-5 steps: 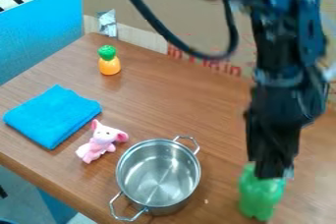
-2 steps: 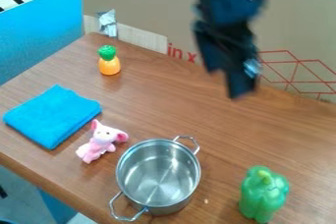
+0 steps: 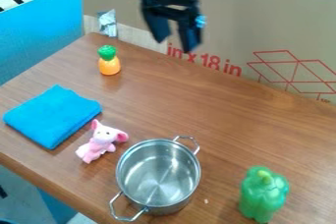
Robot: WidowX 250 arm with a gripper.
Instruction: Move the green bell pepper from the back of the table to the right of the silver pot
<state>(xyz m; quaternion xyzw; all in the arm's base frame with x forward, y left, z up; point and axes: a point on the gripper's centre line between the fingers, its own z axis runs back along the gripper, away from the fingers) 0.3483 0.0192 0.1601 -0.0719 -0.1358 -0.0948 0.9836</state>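
The black gripper (image 3: 175, 46) hangs high near the back of the table, before the cardboard, its two fingers spread with nothing between them. To its lower left a toy pineapple (image 3: 109, 66), orange with a green top, stands upright. A green bell pepper (image 3: 263, 194) stands at the front right. The silver pot (image 3: 158, 173), open at the top and with two handles, sits at the front middle. Beside the pot on its left is a pink plush toy (image 3: 101, 142), and a folded blue cloth (image 3: 52, 116) lies farther left.
A cardboard wall (image 3: 230, 26) runs along the back of the wooden table (image 3: 183, 105), with a bit of silver tape (image 3: 107, 23) on it. A blue panel (image 3: 39, 31) stands beyond the left edge.
From above the green pepper, the gripper has moved up and left to the back of the table. Its fingers now show apart. The pepper and other objects have stayed put.
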